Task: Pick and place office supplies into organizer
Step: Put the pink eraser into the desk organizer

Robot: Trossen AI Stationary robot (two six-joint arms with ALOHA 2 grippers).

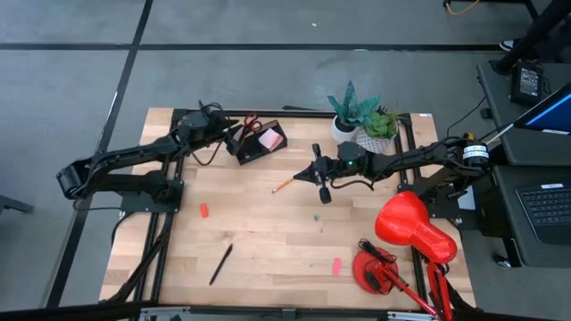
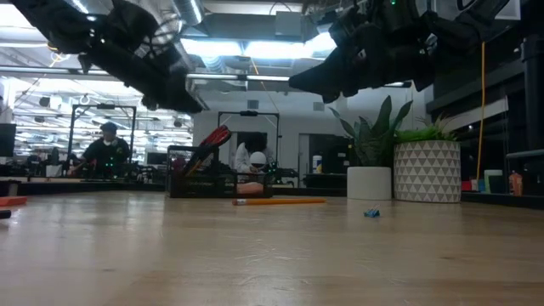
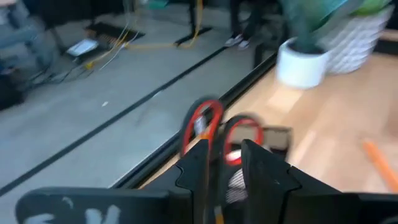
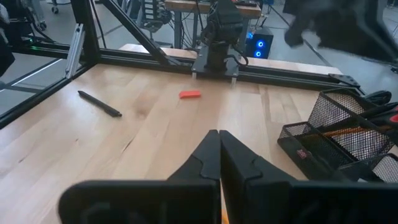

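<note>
The organizer [image 1: 259, 143], a dark mesh tray, stands at the table's far side. It holds red-handled scissors [image 3: 203, 122] standing handles up and a pink sticky-note pad [image 1: 270, 139]. My left gripper [image 3: 225, 167] is at the organizer's left end, open, with the scissor handles beyond its fingertips. My right gripper [image 1: 308, 174] hovers shut above mid-table, close to the orange pencil [image 1: 284, 185], which lies flat. Two red erasers [image 1: 203, 210] [image 1: 336, 266] and a black pen [image 1: 220, 264] lie on the wood. My left gripper is just short of the scissors' handle loops [image 3: 239, 132], coming nearly level from the table's left. Neither finger touches the handles. The scissors stand in the organizer, blades down.
Two potted plants [image 1: 355, 114] [image 1: 384, 127] stand at the far right behind my right arm. A red desk lamp [image 1: 412, 234] fills the near right corner. A small blue scrap [image 2: 371, 213] lies mid-table. People sit in the room beyond the table.
</note>
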